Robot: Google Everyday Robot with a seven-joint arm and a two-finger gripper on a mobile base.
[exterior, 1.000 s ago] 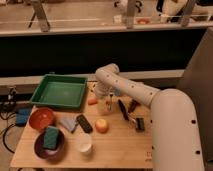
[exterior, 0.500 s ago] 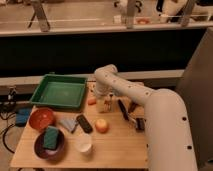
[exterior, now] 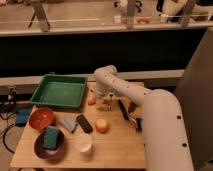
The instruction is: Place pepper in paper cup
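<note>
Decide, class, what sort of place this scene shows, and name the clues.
Probably a lab or test workspace: a white robot arm's pincer hangs over a wooden table holding assorted props, such as a green tray, bowls and a paper cup, with railings behind.

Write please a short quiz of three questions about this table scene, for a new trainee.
1. True or false: the pepper already lies inside the paper cup.
2. Which dish holds the green sponge? A) green tray B) orange bowl C) dark bowl
3. Fill in: the claw is low over the table just right of the ______.

Key: 1 false, it lies on the table by the tray; 2 C; 3 pepper.
</note>
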